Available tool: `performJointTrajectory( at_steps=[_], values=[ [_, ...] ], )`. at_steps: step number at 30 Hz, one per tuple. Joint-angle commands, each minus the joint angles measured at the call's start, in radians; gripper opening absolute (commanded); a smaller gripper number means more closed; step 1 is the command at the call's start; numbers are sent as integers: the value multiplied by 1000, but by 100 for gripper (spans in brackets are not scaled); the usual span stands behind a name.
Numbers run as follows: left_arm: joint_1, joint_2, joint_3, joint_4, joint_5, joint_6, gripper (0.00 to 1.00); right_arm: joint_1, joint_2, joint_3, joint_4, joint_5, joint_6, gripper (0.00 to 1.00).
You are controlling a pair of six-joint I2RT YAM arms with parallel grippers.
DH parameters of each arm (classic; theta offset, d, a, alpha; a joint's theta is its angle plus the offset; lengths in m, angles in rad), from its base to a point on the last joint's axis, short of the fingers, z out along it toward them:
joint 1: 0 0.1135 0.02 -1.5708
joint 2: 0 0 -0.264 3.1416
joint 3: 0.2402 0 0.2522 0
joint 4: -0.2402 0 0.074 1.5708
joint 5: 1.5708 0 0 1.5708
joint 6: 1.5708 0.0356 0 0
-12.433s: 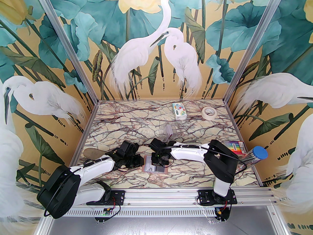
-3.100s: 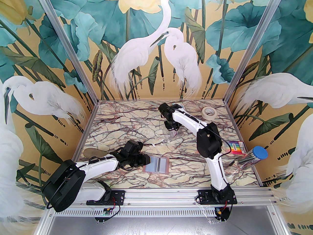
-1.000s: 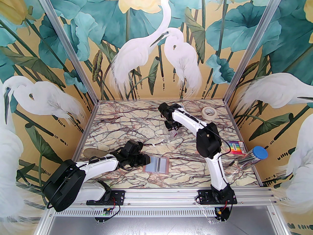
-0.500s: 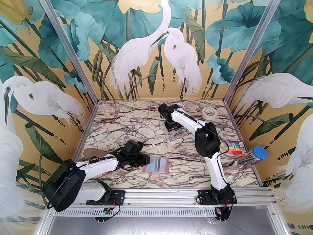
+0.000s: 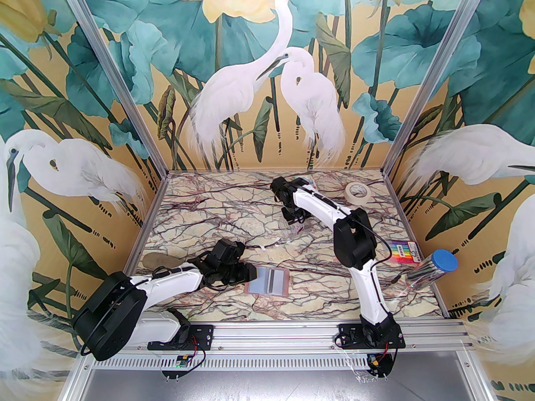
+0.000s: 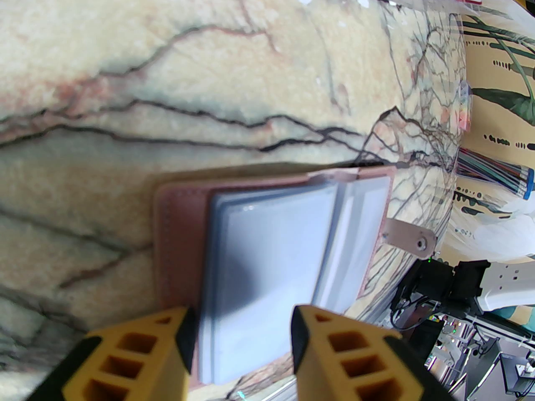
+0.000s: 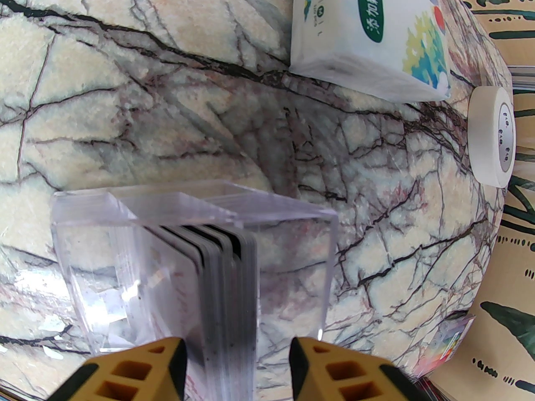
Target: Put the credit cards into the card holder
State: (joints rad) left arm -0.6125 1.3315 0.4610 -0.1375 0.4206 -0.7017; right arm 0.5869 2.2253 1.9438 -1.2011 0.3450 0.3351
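Tabletop [image 5: 200, 224] unchanged; right claw [image 7: 236, 345] stays astride credit cards [image 7: 225, 265].

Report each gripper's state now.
Left gripper: open, jaws apart at the card holder edge.
Right gripper: open, jaws either side of the cards in the clear stand, not closed.

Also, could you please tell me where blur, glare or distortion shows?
Left wrist: the card holder and marble table look soft. Right wrist: glare on the clear stand, the credit cards blurred up close, table edge bowed. Top external: sharp, evenly lit.
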Motion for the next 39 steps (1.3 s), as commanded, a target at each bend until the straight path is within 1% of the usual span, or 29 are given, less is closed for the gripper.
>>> performJointTrajectory(
  at_steps=[1, 6, 16, 39],
  values=[
    [2, 46, -6, -30, -31, 24, 44, -8, 13, 2, -14, 42, -13, 47],
    [2, 45, -4, -31, -29, 25, 44, -8, 1, 7, -24, 51, -13, 46],
    [3, 51, -6, -25, -29, 24, 44, -9, -25, 25, -44, 57, -13, 42],
    [3, 52, -10, -20, -29, 21, 44, -7, -39, 46, -64, 44, -15, 22]
  ],
)
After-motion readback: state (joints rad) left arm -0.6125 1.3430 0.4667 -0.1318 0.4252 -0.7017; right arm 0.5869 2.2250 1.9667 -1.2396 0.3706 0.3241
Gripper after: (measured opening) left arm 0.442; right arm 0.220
